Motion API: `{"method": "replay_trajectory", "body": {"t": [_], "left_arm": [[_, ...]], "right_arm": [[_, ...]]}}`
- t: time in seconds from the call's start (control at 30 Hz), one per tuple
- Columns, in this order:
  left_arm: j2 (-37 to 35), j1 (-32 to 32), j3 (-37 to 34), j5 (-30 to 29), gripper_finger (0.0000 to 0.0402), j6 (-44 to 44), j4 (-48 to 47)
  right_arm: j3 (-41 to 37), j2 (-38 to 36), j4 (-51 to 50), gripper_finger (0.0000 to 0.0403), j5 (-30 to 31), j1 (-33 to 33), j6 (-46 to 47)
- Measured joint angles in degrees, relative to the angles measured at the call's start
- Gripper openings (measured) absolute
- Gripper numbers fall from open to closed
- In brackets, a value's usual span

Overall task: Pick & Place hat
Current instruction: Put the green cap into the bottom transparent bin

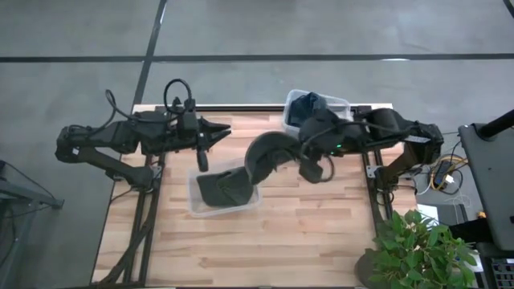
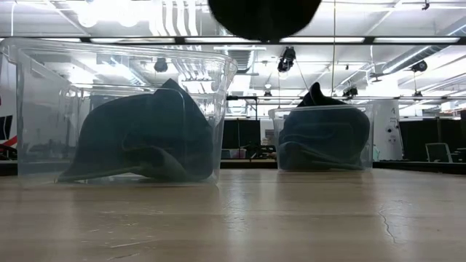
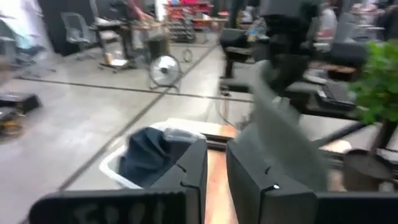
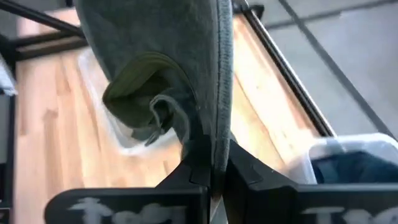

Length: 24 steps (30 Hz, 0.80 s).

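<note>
Dark and empty at centre-left in the high view, the left gripper (image 1: 215,133) is slightly parted; we judge the carry underway: the right gripper (image 1: 299,154) pinches the hat (image 1: 265,154), next handing it to the left gripper above the wooden table (image 1: 305,233), concrete floor (image 1: 80,40) beyond.

Both arms reach inward above the worktop

Right tool (image 4: 211,165) has its fingers pinched together, arm bent across the middle; left tool (image 1: 215,133) points toward it with fingers slightly parted, arm stretched level from the left edge
</note>
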Motion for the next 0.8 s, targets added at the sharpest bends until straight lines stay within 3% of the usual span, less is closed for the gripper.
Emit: {"method": "replay_trajectory", "body": {"t": [0.13,0.33,0.43,0.8], "left_arm": [[0.21,0.00,0.00,3.41,0.0066,-2.28,-1.22],[1.72,-0.02,0.00,7.35,0.0135,-7.31,-1.83],[2.85,0.02,0.00,12.50,0.0160,-13.22,-1.70],[10.66,0.00,0.00,13.79,0.0167,-15.76,-4.75]], "right_arm": [[-0.02,2.38,-2.29,0.0009,-1.42,-0.17,2.01],[-0.02,6.81,-3.31,0.0010,-7.22,-0.37,1.83],[-0.02,8.43,-3.64,0.0011,-10.19,-0.44,1.81],[0.79,10.39,-6.42,0.0011,-12.41,-0.47,1.59]]}}
